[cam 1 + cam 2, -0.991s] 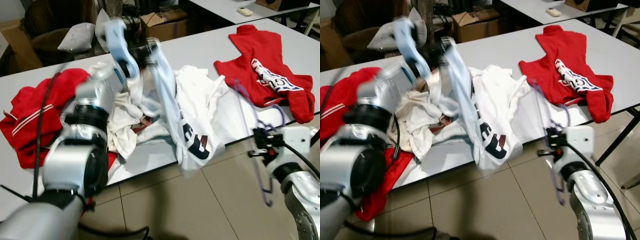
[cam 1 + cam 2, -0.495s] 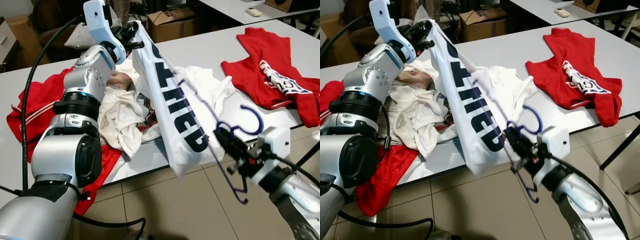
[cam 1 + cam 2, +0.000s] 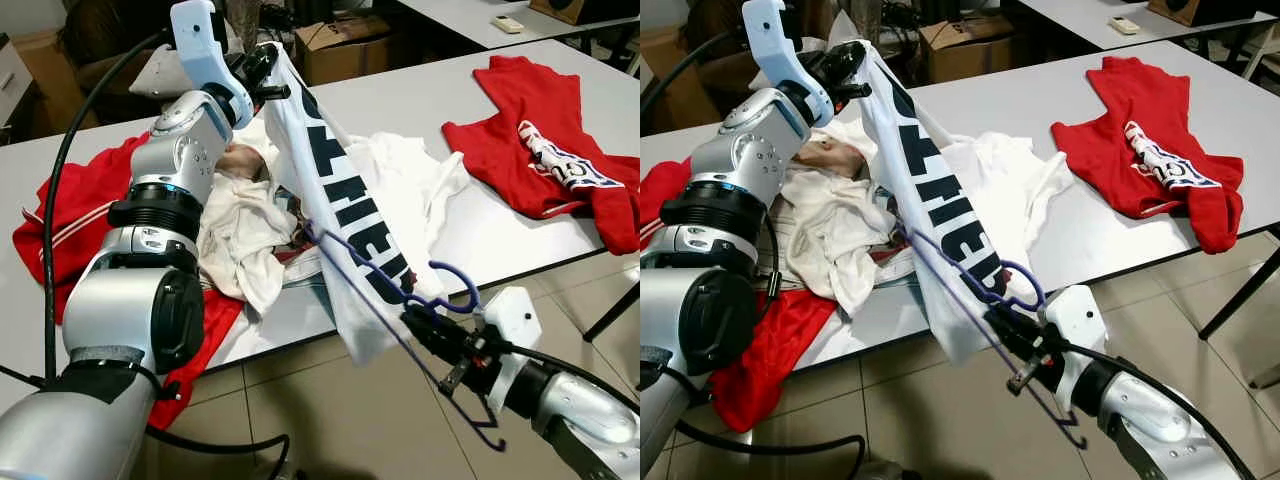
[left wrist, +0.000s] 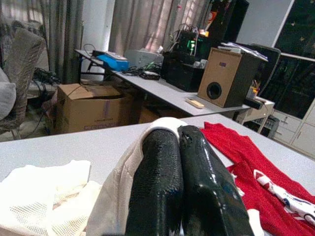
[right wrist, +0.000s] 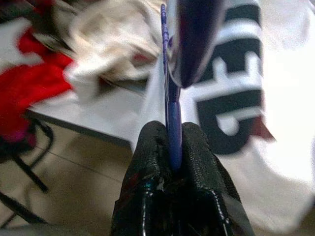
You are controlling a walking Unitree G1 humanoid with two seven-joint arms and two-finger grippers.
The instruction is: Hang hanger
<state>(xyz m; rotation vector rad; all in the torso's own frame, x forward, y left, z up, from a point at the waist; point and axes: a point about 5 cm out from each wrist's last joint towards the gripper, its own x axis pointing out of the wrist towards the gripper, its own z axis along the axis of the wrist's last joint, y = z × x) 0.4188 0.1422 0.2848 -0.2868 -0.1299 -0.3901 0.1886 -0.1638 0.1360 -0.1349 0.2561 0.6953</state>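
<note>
The left end effector [image 3: 262,72] was raised high over the counter [image 3: 420,105], its two fingers squeezed together on the top edge of a white shirt [image 3: 345,215], probably so the shirt hung down long and loose for the hanger to slide inside. The right end effector [image 3: 428,327] was low by the counter's front edge, near the shirt's bottom, clamped tight on the purple hanger [image 3: 375,290]. The hanger's long side slanted up toward the shirt, one tip touching the cloth and its hook curling just above the fingers.
</note>
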